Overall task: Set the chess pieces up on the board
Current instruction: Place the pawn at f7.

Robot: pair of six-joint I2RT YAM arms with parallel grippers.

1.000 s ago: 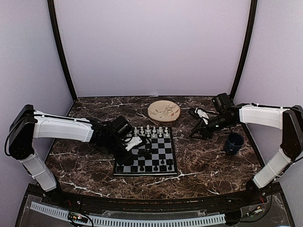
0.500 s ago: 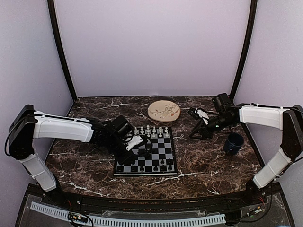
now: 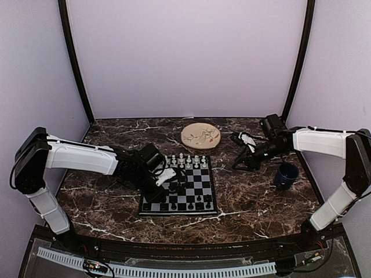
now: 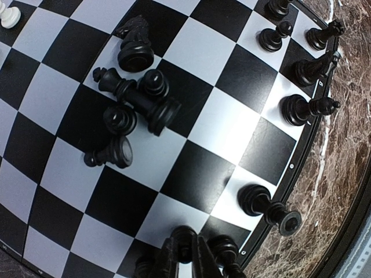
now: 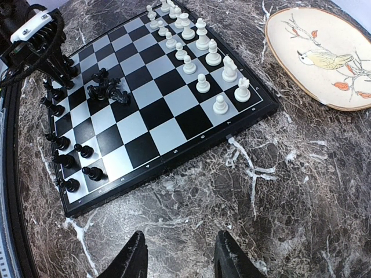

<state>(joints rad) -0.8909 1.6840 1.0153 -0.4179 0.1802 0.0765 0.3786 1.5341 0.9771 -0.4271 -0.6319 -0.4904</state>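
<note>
Progress: somewhat past half, by my judgement. On the small black-and-silver checkered chessboard (image 5: 156, 110), the white chess pieces (image 5: 203, 61) stand in two rows along the far side. The standing black chess pieces (image 4: 301, 107) line the near edge, with gaps. A heap of fallen black pieces (image 4: 136, 101) lies mid-board, yet to be set upright and placed.

The left arm reaches low over the board's left part. The left gripper (image 4: 185, 258) points down, jaws pinched narrow on one small black piece (image 4: 184, 236). The right gripper (image 5: 182, 258) hovers above the dark marble tabletop (image 5: 278, 191) beside the board, jaws partly apart, holding nothing.
</note>
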